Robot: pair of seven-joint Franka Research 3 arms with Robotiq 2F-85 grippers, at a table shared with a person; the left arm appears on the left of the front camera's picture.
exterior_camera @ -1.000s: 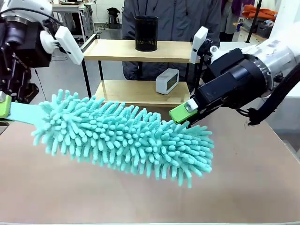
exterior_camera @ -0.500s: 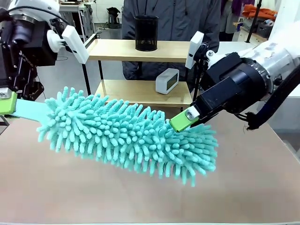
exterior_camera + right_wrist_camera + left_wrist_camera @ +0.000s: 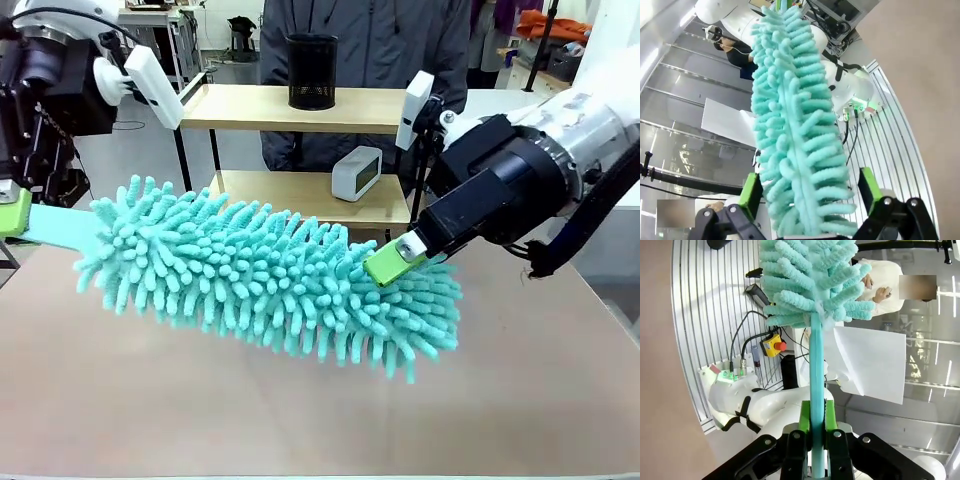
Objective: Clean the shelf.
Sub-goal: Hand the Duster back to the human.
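We see a matte brown tabletop (image 3: 300,420) in front, with a pale grey floor (image 3: 140,165) behind it. Farther back stands what may be a dark metal workbench (image 3: 160,35), blurred, under even indoor light.

The teal duster (image 3: 270,285) stretches across the table (image 3: 540,400) middle, held up in the air by the left gripper.

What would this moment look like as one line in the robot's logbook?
left gripper: shut on duster handle | right gripper: open around duster tip | duster above table | shelf: cup, clock
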